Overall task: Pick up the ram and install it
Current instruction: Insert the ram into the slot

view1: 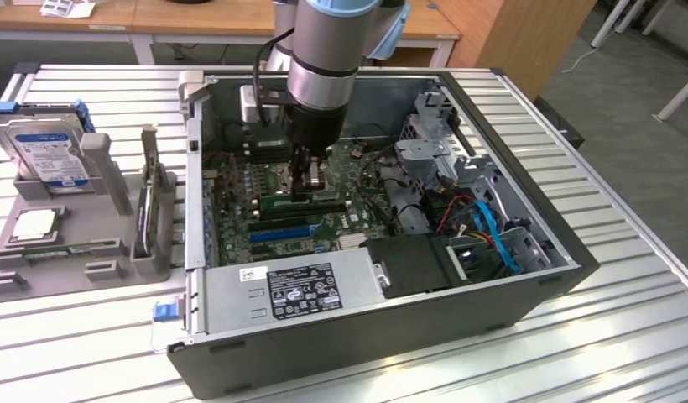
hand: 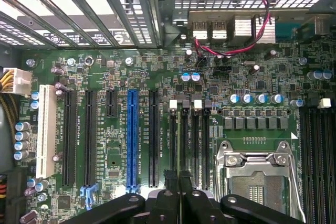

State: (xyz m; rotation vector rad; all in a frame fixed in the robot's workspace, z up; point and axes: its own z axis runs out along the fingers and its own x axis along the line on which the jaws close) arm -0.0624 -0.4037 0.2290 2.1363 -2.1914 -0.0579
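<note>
The gripper (hand: 181,182) is clenched on the ram (hand: 181,140), a thin green board seen edge-on, held upright just over 1 black slot (hand: 193,140) on the glossy green motherboard (hand: 252,85). Picking up looks done; seating remains. The steel case (view1: 523,294) surrounds it.

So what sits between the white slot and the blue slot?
Three black slots, two long and one short, in the wrist view.
</note>
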